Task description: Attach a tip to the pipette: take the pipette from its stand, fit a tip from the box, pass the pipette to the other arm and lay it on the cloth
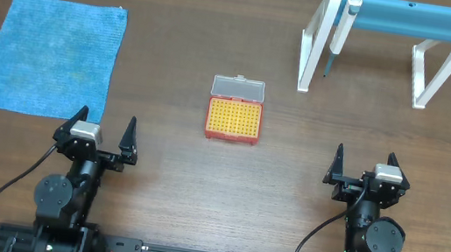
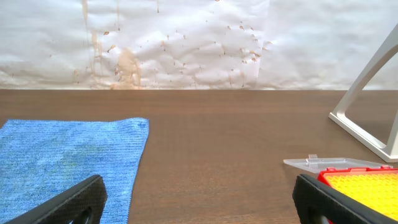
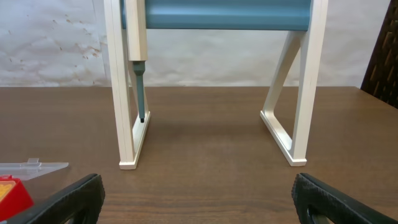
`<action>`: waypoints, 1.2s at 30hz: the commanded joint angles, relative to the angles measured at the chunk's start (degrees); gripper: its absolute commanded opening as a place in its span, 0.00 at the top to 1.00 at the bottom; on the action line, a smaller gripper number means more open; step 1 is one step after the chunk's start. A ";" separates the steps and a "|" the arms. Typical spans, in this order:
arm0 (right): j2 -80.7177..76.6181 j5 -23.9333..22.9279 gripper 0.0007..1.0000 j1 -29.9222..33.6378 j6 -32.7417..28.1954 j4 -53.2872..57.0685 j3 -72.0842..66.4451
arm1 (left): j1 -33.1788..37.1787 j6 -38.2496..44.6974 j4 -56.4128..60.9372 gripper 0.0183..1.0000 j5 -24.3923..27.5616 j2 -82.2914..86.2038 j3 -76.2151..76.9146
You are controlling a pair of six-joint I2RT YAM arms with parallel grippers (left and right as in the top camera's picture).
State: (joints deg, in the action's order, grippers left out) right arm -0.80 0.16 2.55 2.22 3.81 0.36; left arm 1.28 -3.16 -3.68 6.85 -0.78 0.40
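The pipette hangs at the left end of the white stand with a blue bar at the back right; its shaft points down beside the stand's leg. The tip box, red with yellow tips and a clear lid folded back, sits mid-table; its corner is well to the right of my left gripper. The blue cloth lies flat at the back left. My left gripper stands open near the cloth's front corner. My right gripper stands open in front of the stand. Both hold nothing.
The brown wooden tabletop is bare between cloth, box and stand. A stained white wall rises behind the table's far edge. Cables run from both grippers down to the front edge.
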 commanded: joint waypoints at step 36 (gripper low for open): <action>-0.44 1.05 0.03 0.26 -0.04 0.04 0.70 | -0.13 -0.70 -0.44 0.04 -0.63 0.46 -0.09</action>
State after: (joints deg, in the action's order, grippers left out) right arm -0.80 0.16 2.55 2.22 3.77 0.36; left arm 1.30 -3.16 -3.68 6.85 -0.78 0.40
